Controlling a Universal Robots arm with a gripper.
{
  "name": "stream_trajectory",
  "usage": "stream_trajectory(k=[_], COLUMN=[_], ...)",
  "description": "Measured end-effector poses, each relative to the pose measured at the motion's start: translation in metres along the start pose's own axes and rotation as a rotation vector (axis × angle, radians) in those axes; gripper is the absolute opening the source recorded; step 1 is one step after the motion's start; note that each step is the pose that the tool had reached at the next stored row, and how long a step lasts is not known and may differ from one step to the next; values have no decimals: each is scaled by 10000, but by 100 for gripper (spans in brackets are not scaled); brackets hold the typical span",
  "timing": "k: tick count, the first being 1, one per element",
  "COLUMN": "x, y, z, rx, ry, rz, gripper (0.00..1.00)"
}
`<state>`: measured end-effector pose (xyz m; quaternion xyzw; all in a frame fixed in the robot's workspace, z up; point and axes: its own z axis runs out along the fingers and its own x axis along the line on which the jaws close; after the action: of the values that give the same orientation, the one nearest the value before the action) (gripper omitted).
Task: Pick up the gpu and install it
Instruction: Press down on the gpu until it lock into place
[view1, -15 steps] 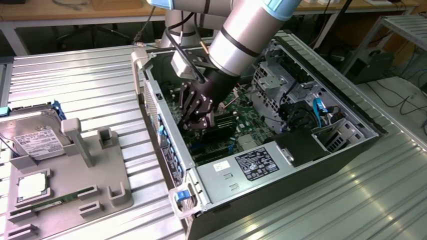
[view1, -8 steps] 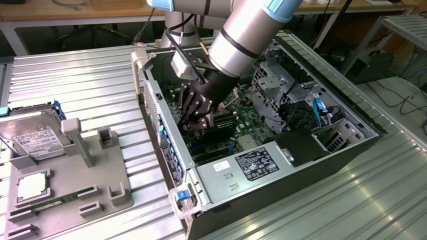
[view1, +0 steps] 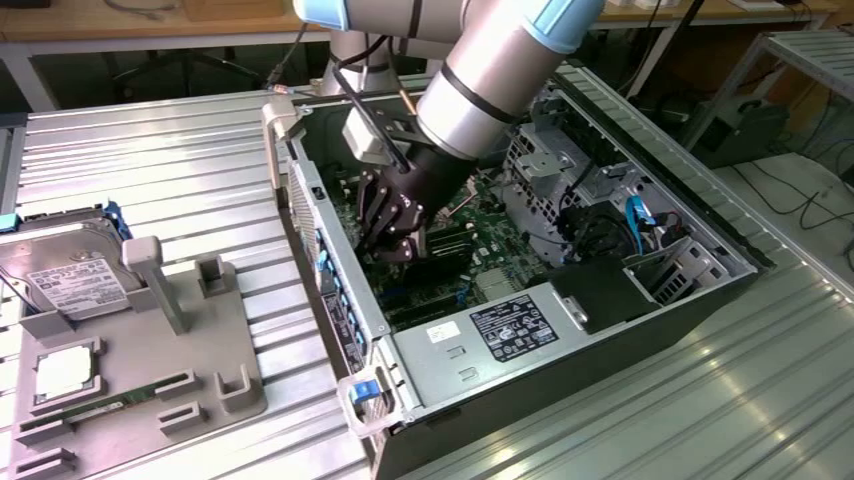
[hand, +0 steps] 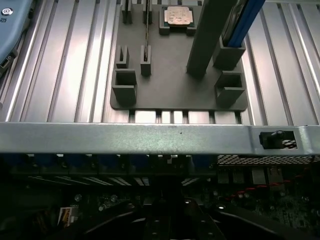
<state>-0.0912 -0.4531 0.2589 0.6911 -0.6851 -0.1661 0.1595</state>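
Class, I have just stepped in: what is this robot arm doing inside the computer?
The arm has reached down into the open computer case, which lies on its side on the ridged metal table. Its gripper sits low over the motherboard, shut and empty, with a dark flat part below its tip that is probably the gpu, down at the board. Beside the case, the grey parts holder holds a hard drive, a processor chip and a RAM stick.
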Motion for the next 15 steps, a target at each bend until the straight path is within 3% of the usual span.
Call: stream_trajectory(k=[3,11,15], x=[0,-15,-48], y=[-53,-212,-238], z=[47,-30,-68], rx=[-6,12,73], ry=[6,-12,-7], rz=[5,-6,-5], gripper=[11,11,11])
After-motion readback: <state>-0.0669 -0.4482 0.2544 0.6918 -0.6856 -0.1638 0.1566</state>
